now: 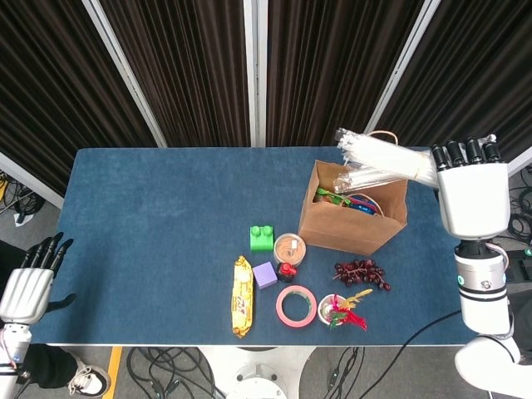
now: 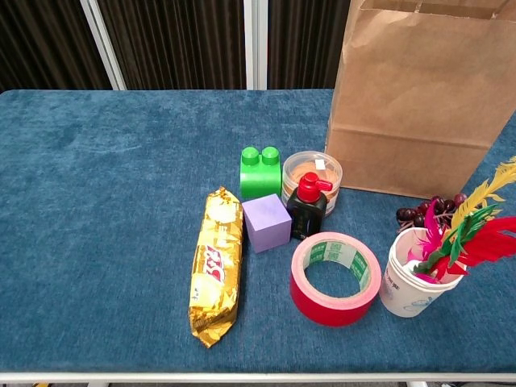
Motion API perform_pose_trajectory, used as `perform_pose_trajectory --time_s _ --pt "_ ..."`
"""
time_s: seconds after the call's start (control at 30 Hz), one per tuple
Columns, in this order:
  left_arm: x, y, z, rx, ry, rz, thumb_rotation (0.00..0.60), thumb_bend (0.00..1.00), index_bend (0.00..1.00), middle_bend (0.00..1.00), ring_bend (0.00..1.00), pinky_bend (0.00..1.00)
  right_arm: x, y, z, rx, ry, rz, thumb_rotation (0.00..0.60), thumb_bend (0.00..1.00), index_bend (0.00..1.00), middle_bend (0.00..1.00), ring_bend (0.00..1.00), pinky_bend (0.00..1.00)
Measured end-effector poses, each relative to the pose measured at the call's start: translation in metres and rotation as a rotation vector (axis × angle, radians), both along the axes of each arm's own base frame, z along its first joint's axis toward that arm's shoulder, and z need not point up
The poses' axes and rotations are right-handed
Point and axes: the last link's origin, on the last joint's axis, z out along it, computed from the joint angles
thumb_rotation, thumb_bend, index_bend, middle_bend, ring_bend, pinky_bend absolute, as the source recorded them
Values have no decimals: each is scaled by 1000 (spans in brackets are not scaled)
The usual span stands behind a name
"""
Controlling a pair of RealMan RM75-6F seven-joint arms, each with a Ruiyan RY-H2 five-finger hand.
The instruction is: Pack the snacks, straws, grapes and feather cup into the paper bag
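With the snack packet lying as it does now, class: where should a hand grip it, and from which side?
Grip the snack packet across its narrow middle, coming from above. It lies flat and long on the table, open on its left; the purple cube crowds its right.

right hand [image 1: 472, 193] raised, left hand [image 1: 27, 287] idle

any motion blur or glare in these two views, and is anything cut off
Head view: sharp and evenly lit, with slight softness on the straws the right hand holds. Chest view: crisp, no glare, but the paper bag and feather cup are cropped.

green block [image 2: 260, 172], purple cube [image 2: 267, 222], red tape [image 2: 334, 277]
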Motion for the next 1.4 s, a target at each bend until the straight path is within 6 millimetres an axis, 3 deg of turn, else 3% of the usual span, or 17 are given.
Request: perform_pose_trajectory --time_s 0.27,0.6,0.97,1.4 --pt "-1 -1 1 0 1 5 600 68 102 87 0 143 -13 -3 -8 5 96 -91 600 312 618 581 438 582" --pt "-2 -1 2 4 -4 7 600 67 102 87 0 143 -15 -12 -28 18 197 -194 600 312 618 583 438 582" --pt "-4 -1 4 11 -7 10 600 68 102 87 0 143 -11 -18 -58 83 229 -198 600 312 618 583 438 582" --pt "-5 -1 3 10 -14 14 600 68 102 87 0 143 -17 -20 -71 137 308 -218 600 312 618 583 438 582"
